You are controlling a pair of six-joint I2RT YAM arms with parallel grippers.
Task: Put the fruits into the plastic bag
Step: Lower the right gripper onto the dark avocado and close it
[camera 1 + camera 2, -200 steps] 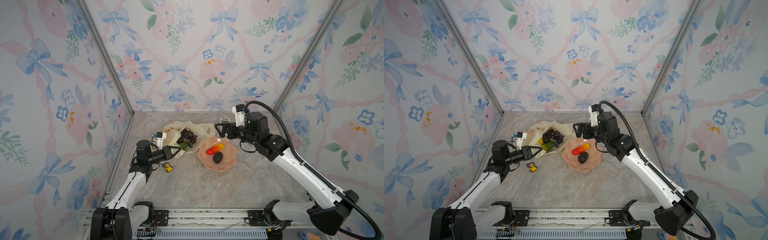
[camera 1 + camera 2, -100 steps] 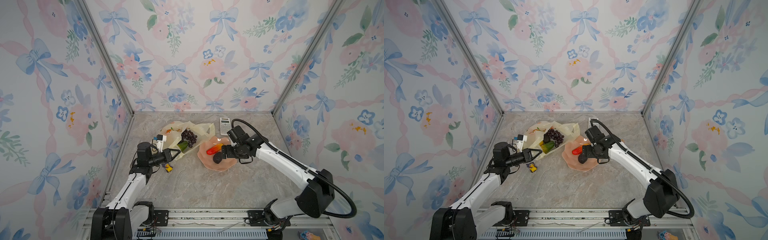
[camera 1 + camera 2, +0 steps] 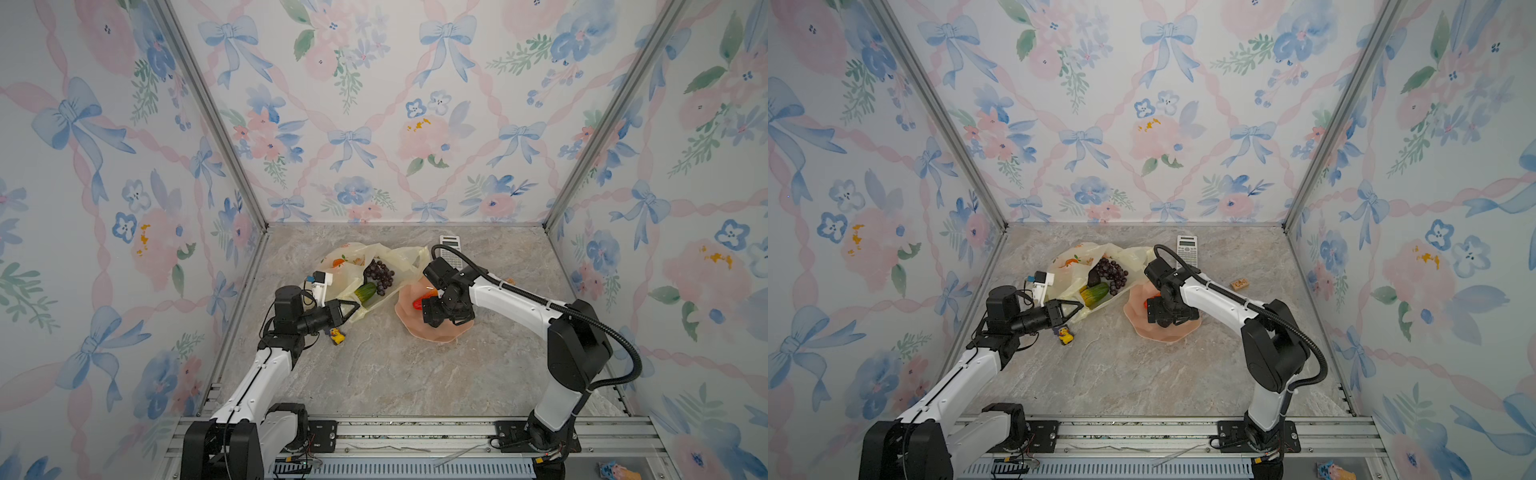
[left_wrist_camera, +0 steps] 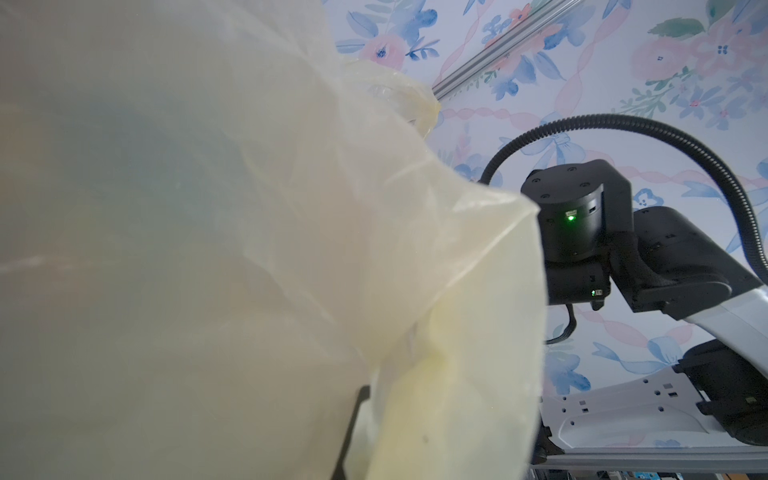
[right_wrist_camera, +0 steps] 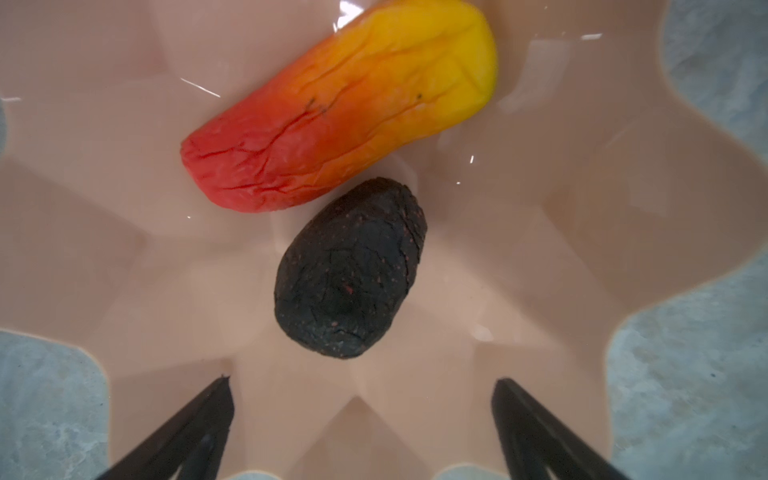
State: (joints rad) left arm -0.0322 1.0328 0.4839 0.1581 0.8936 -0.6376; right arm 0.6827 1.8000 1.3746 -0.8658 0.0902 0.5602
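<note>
The pale-yellow plastic bag (image 3: 401,259) (image 3: 1133,257) lies open at the back. Inside it are purple grapes (image 3: 380,274) (image 3: 1113,272) and a green fruit (image 3: 366,292) (image 3: 1097,293). My left gripper (image 3: 353,308) (image 3: 1077,308) is shut on the bag's near edge. The bag's film (image 4: 249,249) fills the left wrist view. My right gripper (image 3: 434,318) (image 3: 1160,318) (image 5: 361,390) hangs open over the pink plate (image 3: 428,332) (image 3: 1158,330) (image 5: 540,208). A dark avocado (image 5: 351,270) lies just ahead of its fingertips, beside a red-yellow fruit (image 5: 340,112) (image 3: 422,301).
A small yellow-blue duck toy (image 3: 336,336) (image 3: 1065,334) sits on the marble floor just below my left gripper. A calculator (image 3: 449,245) (image 3: 1187,249) lies at the back, and a small wooden block (image 3: 1239,284) is right of the plate. Patterned walls close in three sides.
My right arm has come away from the bag, swung down and drawn in, so its open gripper is now low over the plate. My left gripper has kept its hold.
</note>
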